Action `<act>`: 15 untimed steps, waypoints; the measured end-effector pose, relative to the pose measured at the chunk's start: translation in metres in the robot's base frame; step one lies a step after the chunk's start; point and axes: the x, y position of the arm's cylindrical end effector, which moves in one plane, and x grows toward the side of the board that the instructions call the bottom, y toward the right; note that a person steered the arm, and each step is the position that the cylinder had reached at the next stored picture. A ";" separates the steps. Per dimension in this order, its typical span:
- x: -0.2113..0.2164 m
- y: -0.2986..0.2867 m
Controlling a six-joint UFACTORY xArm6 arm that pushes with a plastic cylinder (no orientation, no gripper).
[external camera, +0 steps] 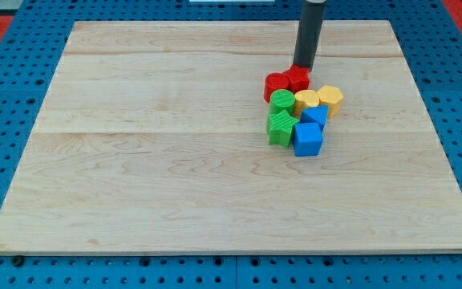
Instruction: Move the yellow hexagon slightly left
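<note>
My tip [302, 67] ends a straight, smooth, dark grey rod.

The pale wooden board [175, 144] is evenly and brightly lit from overhead. Short soft shadows are seen. No glare is recorded; focus is sharp to all edges.

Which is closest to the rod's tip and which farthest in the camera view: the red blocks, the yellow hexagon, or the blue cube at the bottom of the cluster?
From my tip:
1. Red blocks, directly below it, touching or nearly so.
2. Yellow hexagon, on the cluster's right edge.
3. Blue cube, at the cluster's bottom.
</note>
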 end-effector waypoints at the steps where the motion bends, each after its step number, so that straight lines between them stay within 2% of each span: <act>1: 0.010 0.002; 3: 0.016 0.100; 4: 0.051 0.148; 5: 0.083 0.147; 6: 0.078 0.138; 7: 0.049 0.134; 8: 0.046 0.121; 13: 0.065 0.060; 15: 0.065 0.058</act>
